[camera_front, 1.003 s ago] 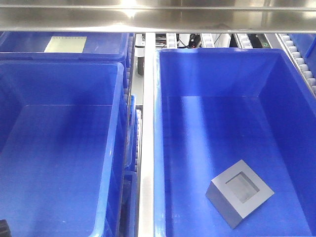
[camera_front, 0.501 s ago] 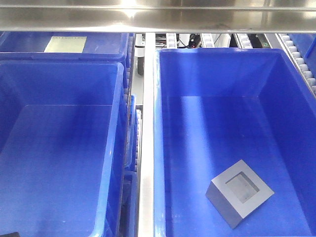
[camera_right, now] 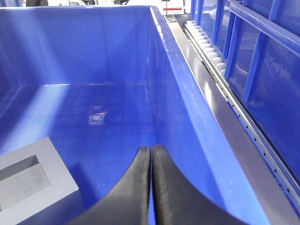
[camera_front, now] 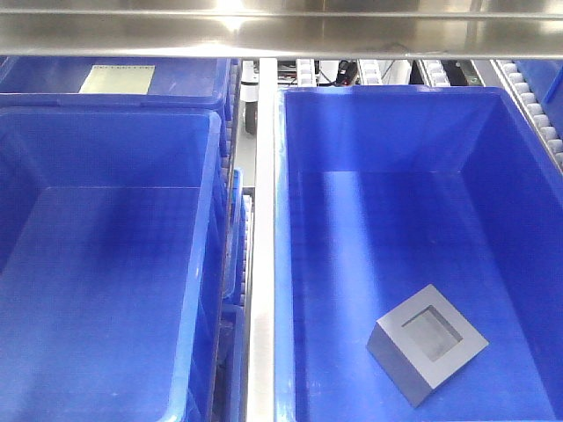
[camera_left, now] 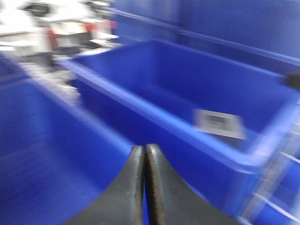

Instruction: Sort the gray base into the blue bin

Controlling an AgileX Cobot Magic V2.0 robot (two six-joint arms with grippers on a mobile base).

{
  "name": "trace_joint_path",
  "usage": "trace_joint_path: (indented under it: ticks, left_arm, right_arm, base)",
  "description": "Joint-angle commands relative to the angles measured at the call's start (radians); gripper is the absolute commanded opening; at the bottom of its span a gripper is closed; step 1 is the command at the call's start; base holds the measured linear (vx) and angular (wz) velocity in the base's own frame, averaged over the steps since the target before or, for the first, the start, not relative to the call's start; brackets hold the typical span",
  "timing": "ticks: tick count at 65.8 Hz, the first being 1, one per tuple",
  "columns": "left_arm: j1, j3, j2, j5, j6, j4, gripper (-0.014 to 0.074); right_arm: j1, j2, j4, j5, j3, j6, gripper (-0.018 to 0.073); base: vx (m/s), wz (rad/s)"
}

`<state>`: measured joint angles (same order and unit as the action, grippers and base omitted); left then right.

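Gray base in blue bin, unobstructed

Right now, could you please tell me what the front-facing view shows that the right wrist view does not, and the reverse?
Only the front-facing view shows the second blue bin on the left, the labelled bin behind it and the metal divider. Only the right wrist view shows the right tool, shut and holding nothing, plus the roller rail beside the bin. Both show the gray base lying recess-up on the floor of the blue bin.
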<state>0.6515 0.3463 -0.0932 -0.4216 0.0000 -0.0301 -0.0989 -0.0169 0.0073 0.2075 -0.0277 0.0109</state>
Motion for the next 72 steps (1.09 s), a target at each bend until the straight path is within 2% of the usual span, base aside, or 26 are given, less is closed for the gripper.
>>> trace_joint_path:
  ticks: [1, 5, 14, 24, 29, 37, 41, 72]
  left_arm:
    - [-0.150, -0.033, 0.061, 0.101, 0.000, 0.001, 0.0003]
    - [-0.279, -0.078, 0.115, 0.109, 0.000, 0.001, 0.0003]
    - [-0.511, -0.138, 0.120, 0.115, 0.000, -0.003, 0.0003]
    - [-0.655, -0.211, 0.120, 0.214, 0.000, 0.005, 0.0003]
    - [-0.685, -0.265, 0.120, 0.294, 0.010, 0.004, 0.0003]
    - [-0.693, -0.355, 0.120, 0.410, 0.010, 0.004, 0.0003]
    - [-0.693, -0.352, 0.120, 0.376, 0.013, 0.004, 0.0003]
    - [-0.693, -0.352, 0.119, 0.377, 0.013, 0.002, 0.0003]
  right_arm:
    - [-0.003, 0.015, -0.007, -0.058, -0.002, -0.011, -0.0005]
    - [-0.003, 0.015, -0.007, -0.058, -0.002, -0.011, -0.0005]
    - [-0.003, 0.015, -0.007, -0.058, -0.002, -0.011, -0.0005]
    - [-0.003, 0.015, -0.007, -0.058, -0.002, -0.011, -0.0005]
    - [-0.003, 0.015, -0.007, -0.058, -0.002, -0.011, -0.0005]
    - [-0.003, 0.015, -0.007, -0.058, -0.002, -0.011, -0.0005]
    - [-0.003, 0.015, -0.007, -0.058, -0.002, -0.011, -0.0005]
    - [-0.003, 0.015, -0.007, -0.058, -0.002, -0.011, -0.0005]
  base:
    - [0.00, 0.00]
    - [0.00, 0.00]
    - [0.00, 0.00]
    - [0.00, 0.00]
    - [0.00, 0.00]
    - [0.00, 0.00]
    - [0.00, 0.00]
    - [0.00, 0.00]
